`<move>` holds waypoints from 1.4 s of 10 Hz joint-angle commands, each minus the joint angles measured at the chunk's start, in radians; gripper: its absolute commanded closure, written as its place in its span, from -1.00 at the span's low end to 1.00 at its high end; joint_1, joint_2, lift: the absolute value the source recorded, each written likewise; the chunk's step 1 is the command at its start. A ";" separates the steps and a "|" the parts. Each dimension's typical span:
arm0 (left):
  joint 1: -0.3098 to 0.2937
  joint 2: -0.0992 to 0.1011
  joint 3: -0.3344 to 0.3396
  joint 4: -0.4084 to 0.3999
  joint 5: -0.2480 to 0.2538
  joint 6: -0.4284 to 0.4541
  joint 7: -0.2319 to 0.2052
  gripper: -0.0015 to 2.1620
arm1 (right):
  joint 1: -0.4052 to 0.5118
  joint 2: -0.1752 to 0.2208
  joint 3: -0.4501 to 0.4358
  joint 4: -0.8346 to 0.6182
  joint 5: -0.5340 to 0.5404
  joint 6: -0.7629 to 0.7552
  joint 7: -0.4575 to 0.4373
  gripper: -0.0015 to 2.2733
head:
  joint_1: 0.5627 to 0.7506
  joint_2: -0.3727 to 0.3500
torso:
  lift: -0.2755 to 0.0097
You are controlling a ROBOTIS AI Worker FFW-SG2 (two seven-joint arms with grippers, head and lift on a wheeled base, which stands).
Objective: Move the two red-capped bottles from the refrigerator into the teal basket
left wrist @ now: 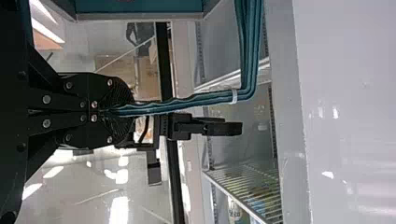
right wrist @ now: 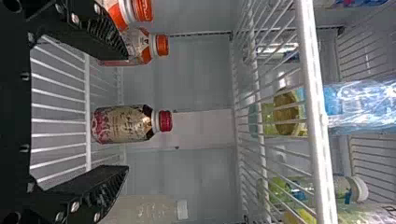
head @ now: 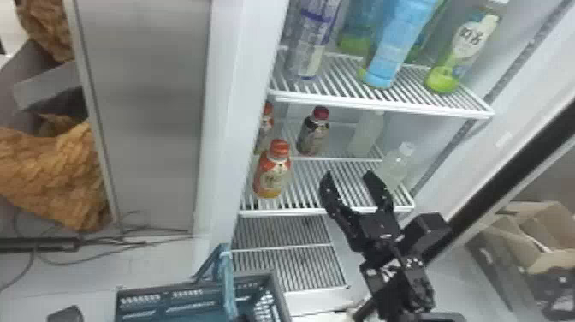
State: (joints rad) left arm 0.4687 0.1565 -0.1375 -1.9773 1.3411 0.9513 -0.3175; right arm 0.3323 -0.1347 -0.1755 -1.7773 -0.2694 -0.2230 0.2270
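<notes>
so the small bottle with the dark red cap and dark, patterned label (head: 313, 137) is upright toward the far side of the white wire shelf (head: 308, 211). a squat orange-labelled bottle with an orange-red cap (head: 273, 175) stands near left, with a second orange-capped bottle (head: 264, 128) behind it, partly hidden by the fridge wall. two white-capped, see-through bottles (head: 395, 165) are over on the right.

right gripper (head: 348, 173) is over the near right part of that shelf, jaws wide with nothing in them, and its wrist view has the dark red-capped one lined up past the gap. left gripper (head: 244, 318) is closed on nothing, next to the ribbed teal handle (head: 227, 278) of the teal plastic basket (head: 280, 295), near left.
</notes>
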 commanded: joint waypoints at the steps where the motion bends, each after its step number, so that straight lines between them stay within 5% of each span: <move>1: -0.002 0.000 -0.002 0.003 0.001 0.001 0.000 0.05 | -0.033 -0.006 0.012 0.031 0.000 0.002 -0.002 -0.92 | 0.41 -0.94 | -0.67; 6: -0.015 0.002 -0.012 0.010 0.009 0.001 0.000 0.05 | -0.200 -0.017 0.036 0.191 0.020 0.051 0.000 -0.93 | 0.41 -0.94 | -0.67; 14: -0.017 0.003 -0.012 0.013 0.015 0.003 0.000 0.05 | -0.342 -0.031 0.036 0.281 0.086 0.176 -0.009 -0.93 | 0.41 -0.94 | -0.67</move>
State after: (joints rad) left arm 0.4515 0.1595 -0.1492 -1.9647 1.3551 0.9547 -0.3175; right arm 0.0021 -0.1653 -0.1399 -1.5070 -0.1849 -0.0492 0.2177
